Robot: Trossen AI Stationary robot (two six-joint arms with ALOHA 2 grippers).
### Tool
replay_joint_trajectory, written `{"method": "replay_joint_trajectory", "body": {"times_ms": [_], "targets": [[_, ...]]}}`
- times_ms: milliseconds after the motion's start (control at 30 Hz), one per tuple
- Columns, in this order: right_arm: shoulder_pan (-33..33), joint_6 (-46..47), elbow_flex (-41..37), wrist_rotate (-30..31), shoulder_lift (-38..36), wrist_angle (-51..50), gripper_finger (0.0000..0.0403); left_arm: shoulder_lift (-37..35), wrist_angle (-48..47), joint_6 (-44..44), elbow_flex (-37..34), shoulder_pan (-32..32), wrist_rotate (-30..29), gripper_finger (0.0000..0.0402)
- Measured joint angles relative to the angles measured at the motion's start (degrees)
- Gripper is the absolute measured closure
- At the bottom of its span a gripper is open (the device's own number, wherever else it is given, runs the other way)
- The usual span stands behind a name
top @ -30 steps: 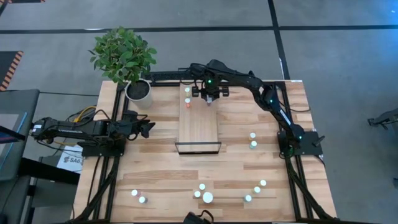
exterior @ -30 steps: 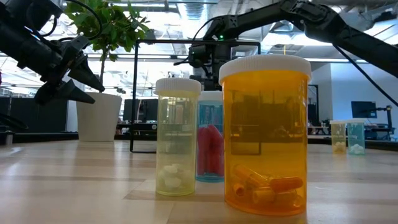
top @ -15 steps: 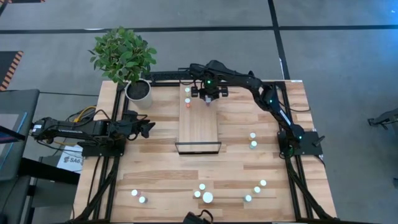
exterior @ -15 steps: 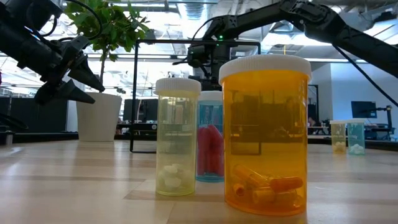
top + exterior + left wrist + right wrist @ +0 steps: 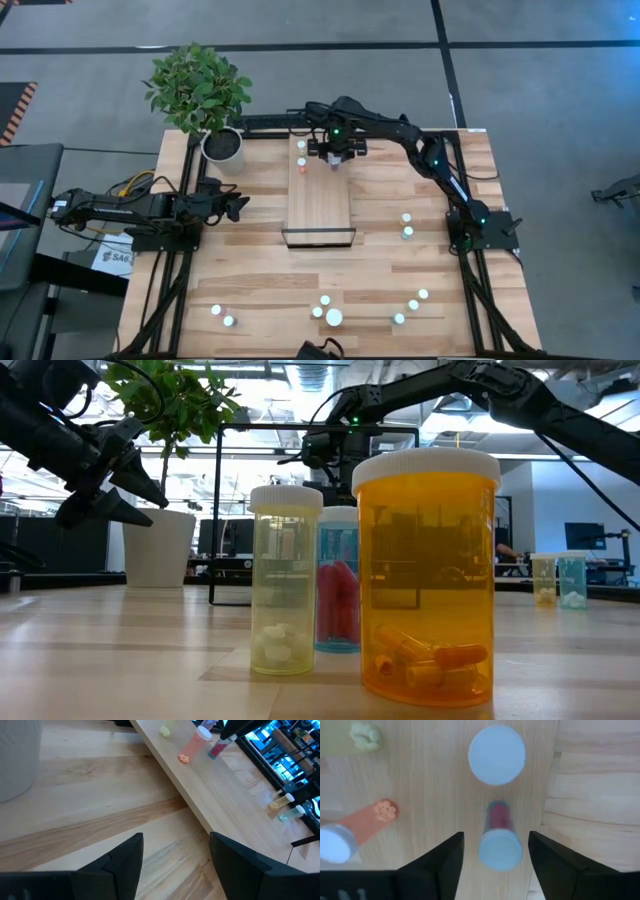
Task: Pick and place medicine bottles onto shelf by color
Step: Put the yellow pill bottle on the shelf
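Note:
The light-wood shelf (image 5: 320, 200) lies in the middle of the table. Near its far end stand a yellow-green bottle (image 5: 365, 735), an orange-pink bottle (image 5: 350, 832) and two white-capped bottles (image 5: 496, 755), (image 5: 500, 849); the nearer of these has a red body. My right gripper (image 5: 495, 865) hangs open over the shelf's far end (image 5: 335, 160), pointing down, one finger on either side of the red-bodied bottle without touching it. That bottle stands upright on the shelf. My left gripper (image 5: 172, 865) is open and empty above the table's left side (image 5: 238, 205).
Several bottles stand along the table's near edge (image 5: 325, 310), among them a big orange one (image 5: 425, 575), a yellow one (image 5: 285, 580) and a teal one (image 5: 338, 585). Two more (image 5: 407, 225) stand to the right of the shelf. A potted plant (image 5: 223, 145) stands at the far left.

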Motion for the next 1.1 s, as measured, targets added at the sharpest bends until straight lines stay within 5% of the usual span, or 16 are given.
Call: {"method": "replay_joint_trajectory", "body": {"times_ms": [633,1100], "targets": [[-0.24,-1.26,-2.56,-0.42,-11.84,-6.19,0.0142,0.01,0.01,0.0,0.0,0.0,0.0,0.0189],[-0.17,-1.02,-32.35,-2.15,-30.25,0.76,0.0142,0.02,0.01,0.0,0.0,-0.01,0.02,0.0189]]}}
